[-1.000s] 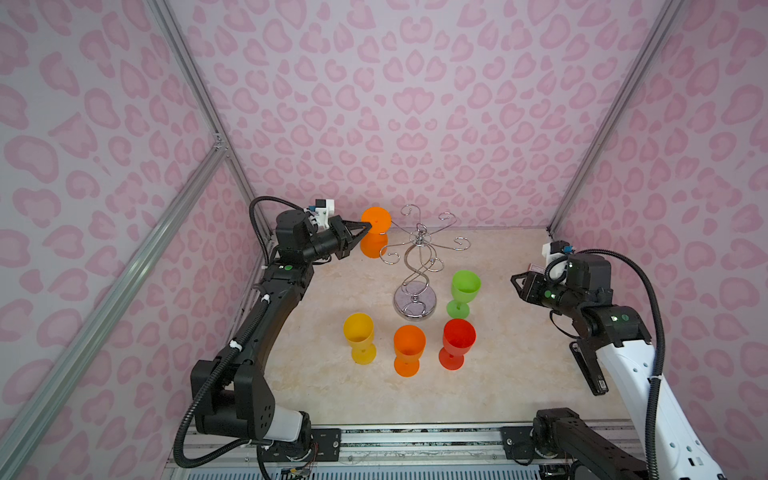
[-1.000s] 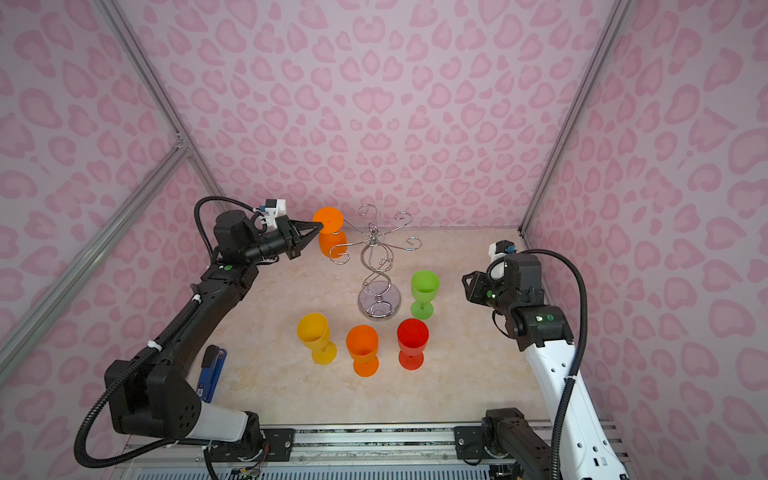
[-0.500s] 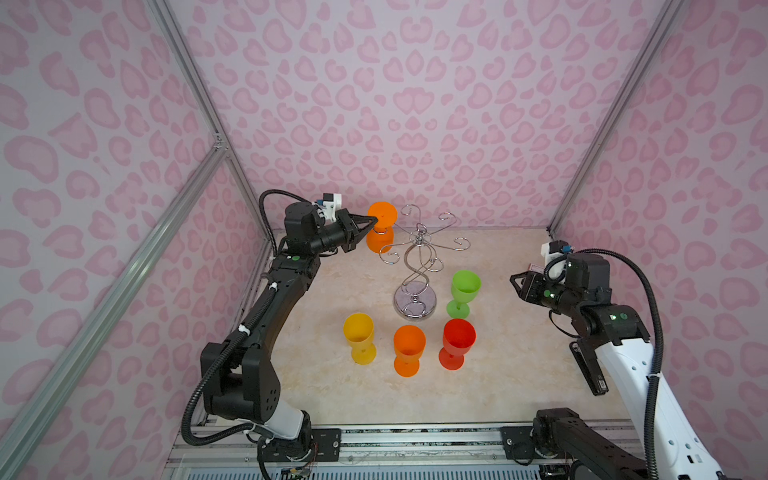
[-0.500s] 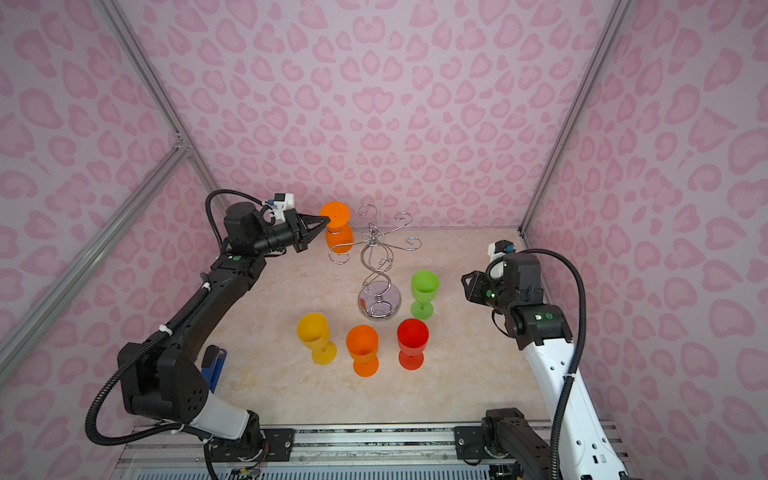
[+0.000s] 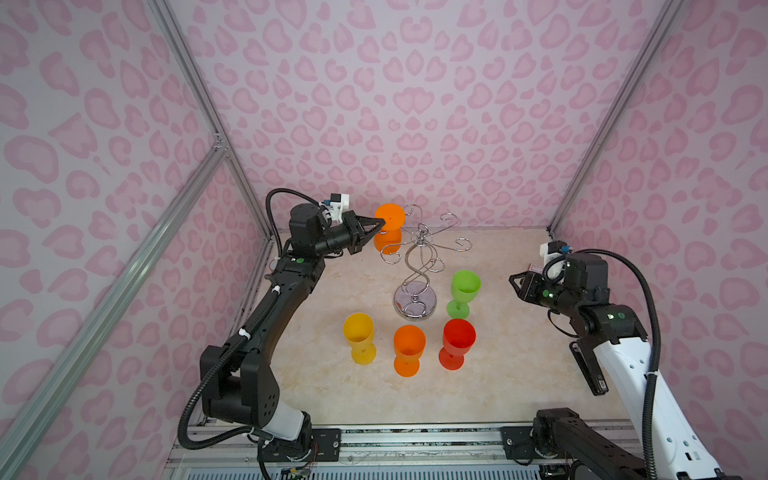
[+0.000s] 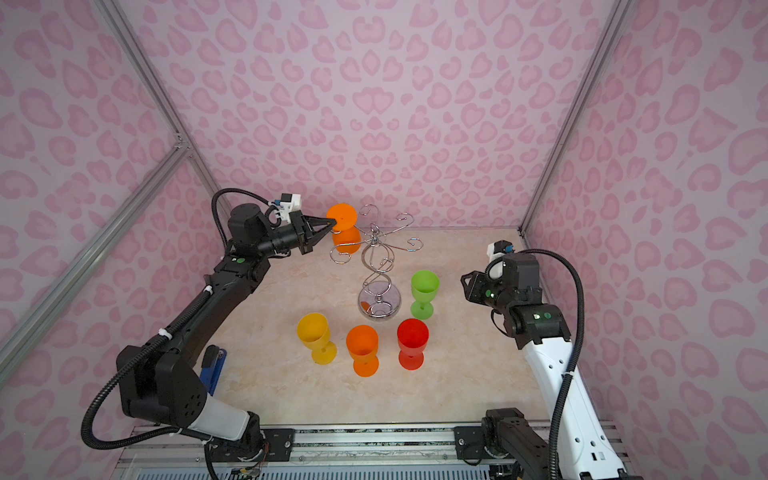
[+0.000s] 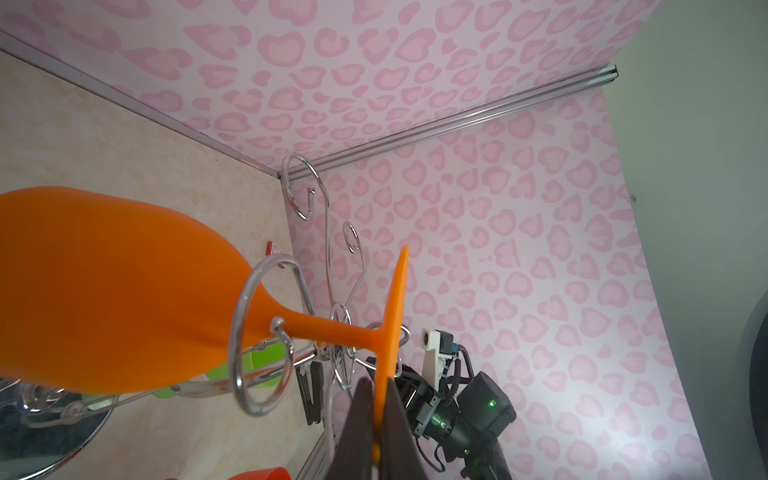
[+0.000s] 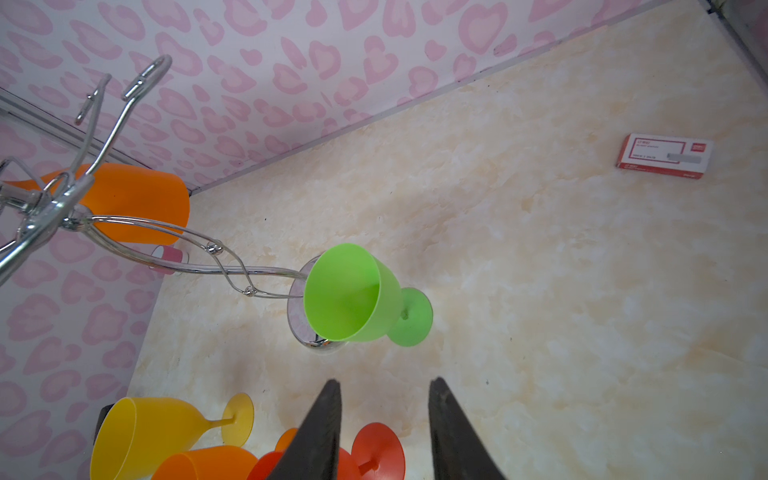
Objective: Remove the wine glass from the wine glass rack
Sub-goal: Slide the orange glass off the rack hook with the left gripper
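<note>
Hanging upside down on the far-left arm of the rack [image 5: 415, 300], the orange wine glass [image 5: 388, 229] is smooth matte plastic, with a rounded bowl, a thin stem and a flat disc foot uppermost. In the left wrist view its stem runs through one of the rack's curled chrome loops. The rack is shiny bent wire with a twisted S-shaped stem, and its round mirror-like base stands on the pale marbled table [image 5: 519, 365]. The left gripper [image 5: 380, 224] has its tapered black jaws clamped on the rim of the glass's foot. The right gripper [image 8: 382, 382] hangs well apart at the right, its pointed jaws apart and holding nothing. A green goblet [image 5: 464, 289] stands upright just beside the rack's base. A yellow goblet [image 5: 359, 336], an orange goblet [image 5: 409, 345] and a red goblet [image 5: 457, 340] stand in a row nearer the front. A small red-and-white box [image 8: 665, 156] lies flat on the table.
</note>
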Available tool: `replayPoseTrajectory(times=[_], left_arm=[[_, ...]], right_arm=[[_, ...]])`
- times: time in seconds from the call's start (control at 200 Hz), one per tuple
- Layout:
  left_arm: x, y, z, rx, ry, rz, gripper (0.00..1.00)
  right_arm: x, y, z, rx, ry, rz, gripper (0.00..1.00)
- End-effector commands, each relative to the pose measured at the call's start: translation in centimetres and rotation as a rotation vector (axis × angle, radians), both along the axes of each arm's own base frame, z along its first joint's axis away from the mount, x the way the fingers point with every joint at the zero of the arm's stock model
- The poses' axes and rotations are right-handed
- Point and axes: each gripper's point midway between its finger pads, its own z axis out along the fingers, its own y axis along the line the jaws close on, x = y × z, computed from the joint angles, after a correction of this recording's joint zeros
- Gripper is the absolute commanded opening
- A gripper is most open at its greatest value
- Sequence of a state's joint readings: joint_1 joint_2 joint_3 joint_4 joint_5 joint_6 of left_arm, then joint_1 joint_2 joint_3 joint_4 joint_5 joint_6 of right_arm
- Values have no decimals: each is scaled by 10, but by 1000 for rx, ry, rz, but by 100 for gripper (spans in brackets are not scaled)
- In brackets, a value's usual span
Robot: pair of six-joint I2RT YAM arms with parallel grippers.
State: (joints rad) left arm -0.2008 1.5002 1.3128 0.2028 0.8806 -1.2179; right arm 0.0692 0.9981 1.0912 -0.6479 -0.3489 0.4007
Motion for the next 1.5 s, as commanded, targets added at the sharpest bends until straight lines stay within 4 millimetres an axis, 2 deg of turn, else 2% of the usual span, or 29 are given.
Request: replayPoseTrajectory(times=[0.0,0.835,1.11,1.24,1.33,1.495], left_arm=[[-10,1,8,1,-45,-11,3],[-52,9,6,-4,-38,-27,3],[-53,22,3,-3,-34,12,3],[-55,34,5,-4,-42,40,3],[-61,43,9,-8,-55,59,3],[-81,57,4,-7,-26,78,3]], right_arm=[[3,2,2,15,-14,6,36],[2,4,0,29,-12,9,35],[0,3,0,25,-14,6,36],[0,3,-1,23,-13,6,36],[0,3,1,24,-15,7,36],[1,3,0,23,-14,7,36]])
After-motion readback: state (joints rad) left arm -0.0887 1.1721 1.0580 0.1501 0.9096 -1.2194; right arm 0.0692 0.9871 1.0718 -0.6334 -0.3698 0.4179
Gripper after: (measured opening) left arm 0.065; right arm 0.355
